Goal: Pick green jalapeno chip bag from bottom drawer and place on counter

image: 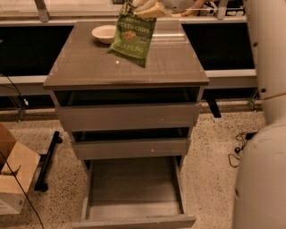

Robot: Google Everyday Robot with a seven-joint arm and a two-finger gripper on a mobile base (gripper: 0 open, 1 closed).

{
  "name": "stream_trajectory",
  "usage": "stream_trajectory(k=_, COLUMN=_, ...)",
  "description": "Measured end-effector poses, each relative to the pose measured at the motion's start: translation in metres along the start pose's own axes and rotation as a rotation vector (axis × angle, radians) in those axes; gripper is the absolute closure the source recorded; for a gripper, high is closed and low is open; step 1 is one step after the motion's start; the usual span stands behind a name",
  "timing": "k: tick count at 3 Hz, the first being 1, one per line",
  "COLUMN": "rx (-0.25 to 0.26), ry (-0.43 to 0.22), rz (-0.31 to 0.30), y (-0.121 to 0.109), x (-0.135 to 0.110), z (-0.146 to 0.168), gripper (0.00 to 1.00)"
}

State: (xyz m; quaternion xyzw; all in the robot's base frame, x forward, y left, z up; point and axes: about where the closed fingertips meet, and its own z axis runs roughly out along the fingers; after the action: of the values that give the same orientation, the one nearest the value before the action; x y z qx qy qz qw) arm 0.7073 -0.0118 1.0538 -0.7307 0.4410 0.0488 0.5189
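1. Green jalapeno chip bag (pixel 132 35): a small crinkly green foil snack bag with pale lettering. It hangs tilted in the air over the rear half of the counter. Its lower corner is close above the surface, but I cannot tell whether it touches. It dangles because I hold it only by its top edge.
2. Gripper (pixel 149 9): my pale two-finger gripper, at the top edge of the view, is clamped on the bag's upper edge. The bag's weight hangs below it, lettering toward the camera.
3. Counter (pixel 147 71): the glossy grey-brown square top slab of the cabinet. It lies directly beneath the bag, so I judge that only lowering and release remain.
4. Bowl (pixel 103 33): a small pale round bowl at the counter's rear left, just beside the bag. The set-down should keep to its right.
5. Bottom drawer (pixel 134 188): the lowest grey-brown tray, pulled out toward the camera. The bag is not in it.
6. Upper drawers (pixel 127 117): two grey fronts, each slightly ajar.
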Motion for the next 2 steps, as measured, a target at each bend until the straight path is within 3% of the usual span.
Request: stream_trajectory(k=2, rx=0.027, ry=0.092, rz=0.057, y=-0.018, x=0.058, z=0.062, gripper=0.98)
